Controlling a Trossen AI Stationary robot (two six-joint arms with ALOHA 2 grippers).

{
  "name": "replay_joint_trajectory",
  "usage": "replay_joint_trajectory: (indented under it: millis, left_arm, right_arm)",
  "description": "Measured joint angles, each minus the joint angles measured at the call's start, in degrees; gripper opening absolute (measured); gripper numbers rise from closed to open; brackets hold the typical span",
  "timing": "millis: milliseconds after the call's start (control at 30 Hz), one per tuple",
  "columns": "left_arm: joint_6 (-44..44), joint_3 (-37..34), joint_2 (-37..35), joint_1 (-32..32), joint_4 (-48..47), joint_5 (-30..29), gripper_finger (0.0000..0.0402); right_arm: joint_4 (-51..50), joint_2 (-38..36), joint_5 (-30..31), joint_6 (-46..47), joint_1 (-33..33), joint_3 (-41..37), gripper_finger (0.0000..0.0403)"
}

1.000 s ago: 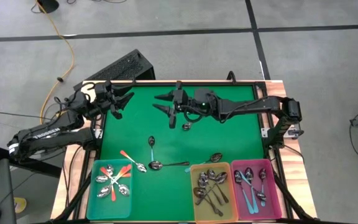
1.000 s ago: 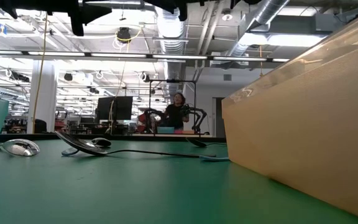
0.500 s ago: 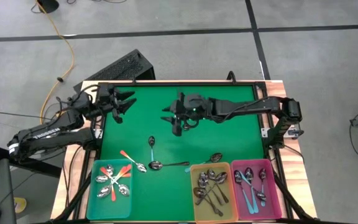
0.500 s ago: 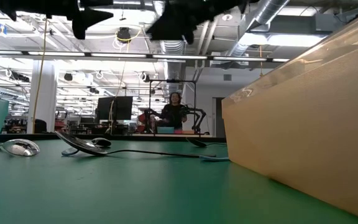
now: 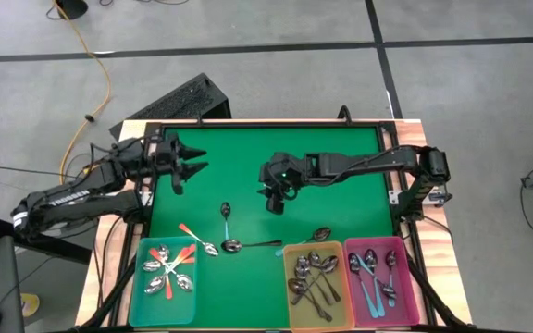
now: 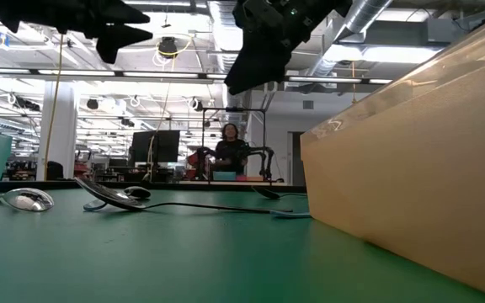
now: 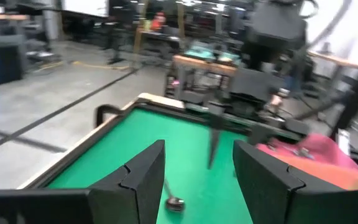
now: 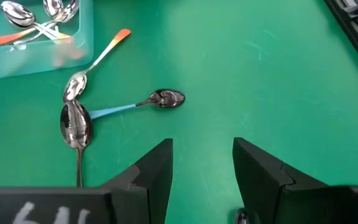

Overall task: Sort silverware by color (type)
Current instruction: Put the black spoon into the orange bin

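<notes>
The right gripper (image 5: 275, 201) hung over the middle of the green tabletop (image 5: 340, 208), jaws open and empty. The left gripper (image 5: 191, 160), jaws apart and empty, waited near the tabletop's left edge. Below lay a blue-handled spoon (image 8: 129, 106), an orange-handled spoon (image 8: 96, 63) and a plain metal spoon (image 8: 75, 127).

Five loose spoons (image 5: 227, 216) lie on the green mat (image 5: 340, 148) beyond three filled bins (image 5: 164, 298).

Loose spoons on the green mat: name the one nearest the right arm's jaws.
The mostly hidden spoon. It lies just below the right gripper, closer than the orange-handled spoon and the dark spoons nearer the bins.
</notes>
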Motion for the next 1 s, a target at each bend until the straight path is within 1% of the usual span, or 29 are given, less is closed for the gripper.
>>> replay_joint_trajectory:
  millis: [67,367,567,767,1000]
  left_arm:
    - [0.67,0.00,0.02,-0.94,0.01,0.99,0.0174]
    - [3.43,0.00,0.49,-3.56,-1.14,0.46,0.0174]
    - [5.02,0.00,1.59,-4.00,-0.97,0.45,0.0174]
    - [3.84,0.00,3.53,-4.00,-0.99,0.51,0.0174]
    - [4.18,0.00,6.62,-4.07,0.18,0.44,0.0174]
  right_arm:
    - [0.56,0.00,-0.01,0.23,0.03,-0.28,0.0175]
    - [0.90,-0.01,0.06,2.58,0.05,-3.39,0.0175]
    - [1.12,0.00,3.01,2.56,-0.51,-4.68,0.0175]
    - [2.11,0.00,3.58,2.71,-1.28,-6.52,0.0175]
    - [4.55,0.00,3.54,3.01,-1.21,-6.57,0.0175]
